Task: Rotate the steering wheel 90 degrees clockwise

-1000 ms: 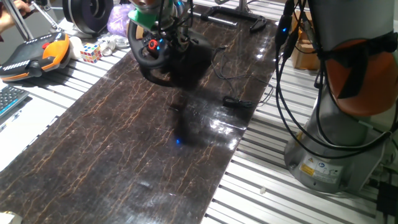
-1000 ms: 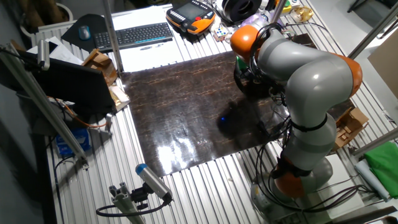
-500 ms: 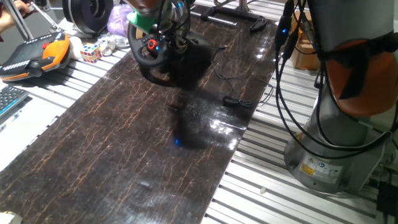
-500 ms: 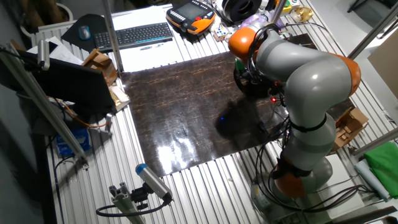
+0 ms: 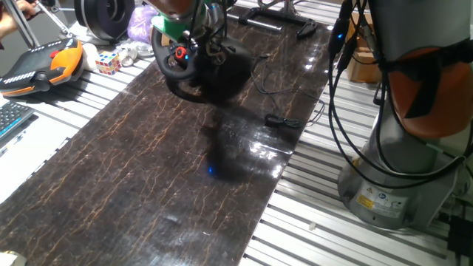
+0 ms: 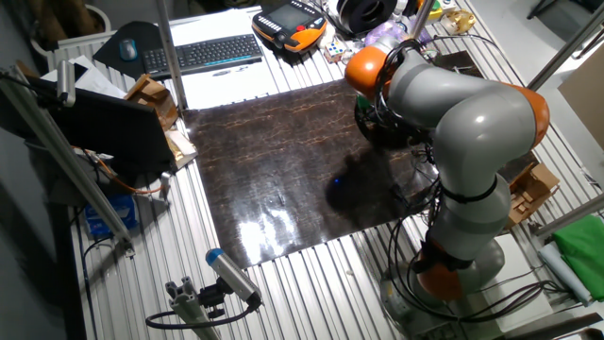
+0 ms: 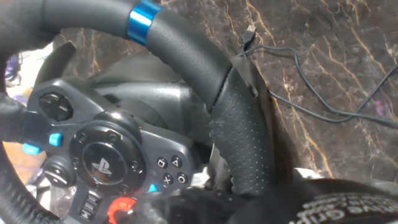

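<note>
The black steering wheel (image 5: 179,63) stood at the far end of the dark marbled table (image 5: 162,177). The gripper (image 5: 194,28) was pressed close against its rim; whether its fingers were clamped or apart could not be told. A loose hold might slip, or drag the base sideways.

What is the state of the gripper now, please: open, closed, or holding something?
Gripper: at the steering wheel rim, but the fingers are hidden in every view, so open or closed cannot be told.
</note>
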Tool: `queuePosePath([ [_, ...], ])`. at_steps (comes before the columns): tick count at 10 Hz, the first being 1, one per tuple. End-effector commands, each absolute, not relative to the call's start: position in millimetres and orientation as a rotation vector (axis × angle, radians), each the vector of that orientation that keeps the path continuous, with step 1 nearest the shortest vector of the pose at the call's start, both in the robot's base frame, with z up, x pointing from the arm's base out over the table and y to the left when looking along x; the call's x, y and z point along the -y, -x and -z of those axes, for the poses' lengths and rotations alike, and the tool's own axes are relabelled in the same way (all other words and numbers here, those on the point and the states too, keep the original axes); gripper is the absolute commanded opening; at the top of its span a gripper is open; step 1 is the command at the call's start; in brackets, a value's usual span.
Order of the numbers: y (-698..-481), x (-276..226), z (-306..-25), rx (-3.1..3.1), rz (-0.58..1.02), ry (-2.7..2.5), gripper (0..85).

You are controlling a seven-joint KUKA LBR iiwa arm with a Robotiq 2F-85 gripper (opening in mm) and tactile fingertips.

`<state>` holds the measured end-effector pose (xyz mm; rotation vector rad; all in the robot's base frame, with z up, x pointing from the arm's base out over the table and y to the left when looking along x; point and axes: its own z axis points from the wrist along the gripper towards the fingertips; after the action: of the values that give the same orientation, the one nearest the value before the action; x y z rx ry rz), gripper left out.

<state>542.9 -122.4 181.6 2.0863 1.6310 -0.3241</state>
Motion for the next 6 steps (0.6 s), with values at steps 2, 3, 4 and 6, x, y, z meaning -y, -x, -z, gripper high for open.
queuePosePath([
  [2, -540.3, 128.5, -196.4, -1.695, 0.375, -2.039, 85.0],
  [3, -538.6, 133.2, -203.8, -1.736, 0.402, -2.021, 85.0],
  [4, -536.4, 140.0, -211.0, -1.796, 0.423, -1.998, 85.0],
  [6, -533.4, 152.0, -223.4, -1.902, 0.493, -1.945, 85.0],
])
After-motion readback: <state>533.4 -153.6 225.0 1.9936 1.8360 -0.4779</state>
